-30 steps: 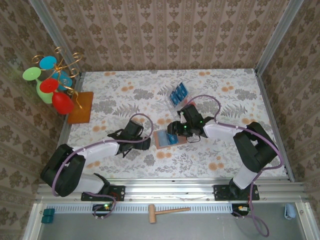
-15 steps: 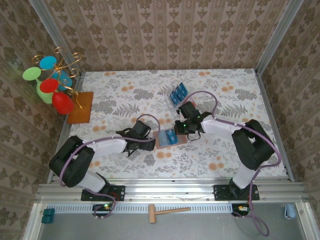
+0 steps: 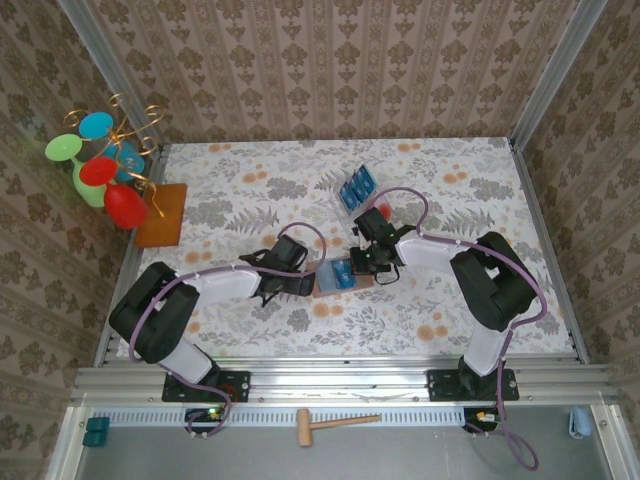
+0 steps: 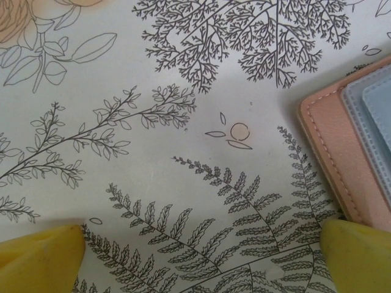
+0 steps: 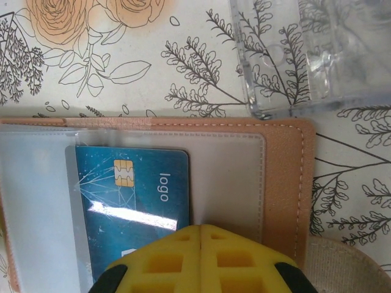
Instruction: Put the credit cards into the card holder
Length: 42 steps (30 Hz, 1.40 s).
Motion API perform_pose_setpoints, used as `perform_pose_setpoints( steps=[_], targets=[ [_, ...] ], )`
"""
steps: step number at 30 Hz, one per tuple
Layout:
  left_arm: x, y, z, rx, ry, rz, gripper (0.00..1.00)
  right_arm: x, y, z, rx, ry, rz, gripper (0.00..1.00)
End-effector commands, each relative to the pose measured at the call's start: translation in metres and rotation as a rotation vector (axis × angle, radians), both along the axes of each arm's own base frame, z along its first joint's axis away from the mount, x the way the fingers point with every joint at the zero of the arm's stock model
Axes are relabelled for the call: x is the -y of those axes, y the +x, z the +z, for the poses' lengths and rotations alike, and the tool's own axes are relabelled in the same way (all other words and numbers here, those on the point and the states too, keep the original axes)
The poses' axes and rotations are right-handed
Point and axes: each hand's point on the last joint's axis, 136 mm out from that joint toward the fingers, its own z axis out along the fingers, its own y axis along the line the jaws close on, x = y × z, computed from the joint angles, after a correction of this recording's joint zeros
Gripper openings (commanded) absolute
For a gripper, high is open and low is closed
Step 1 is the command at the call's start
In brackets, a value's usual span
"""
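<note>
Closer to the card holder [image 3: 340,276] the left gripper [image 3: 302,284] has been brought. Its yellow fingers [image 4: 36,256] are held wide apart, with one tip just beside the holder's edge (likely so the holder can be kept from sliding). The right gripper [image 5: 201,244] is squeezed closed on nothing, over the open holder. One blue credit card [image 5: 131,195] lies there, not yet tucked under the see-through pocket. More cards [image 3: 357,186] are left in the clear tray [image 5: 293,73] nearby.

Bright, even light casts soft shadows on the surface [image 3: 250,190]; a glare streak crosses the credit card [image 5: 131,183] on the holder.
</note>
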Motion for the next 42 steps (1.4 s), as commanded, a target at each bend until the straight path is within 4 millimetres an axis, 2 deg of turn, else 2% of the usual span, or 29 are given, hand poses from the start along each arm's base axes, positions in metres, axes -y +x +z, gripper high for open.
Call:
perform_pose_setpoints(
  steps=[1, 34, 42],
  targets=[
    [0.007, 0.004, 0.001, 0.005, -0.002, -0.014, 1.00, -0.009, 0.000, -0.001, -0.013, 0.020, 0.015, 0.01],
    [0.010, 0.002, -0.005, -0.005, -0.022, -0.022, 1.00, -0.069, 0.000, 0.013, -0.047, 0.220, 0.033, 0.00],
    [0.002, 0.004, 0.002, 0.011, -0.028, -0.002, 1.00, -0.062, 0.004, 0.027, -0.027, 0.231, 0.019, 0.01]
  ],
)
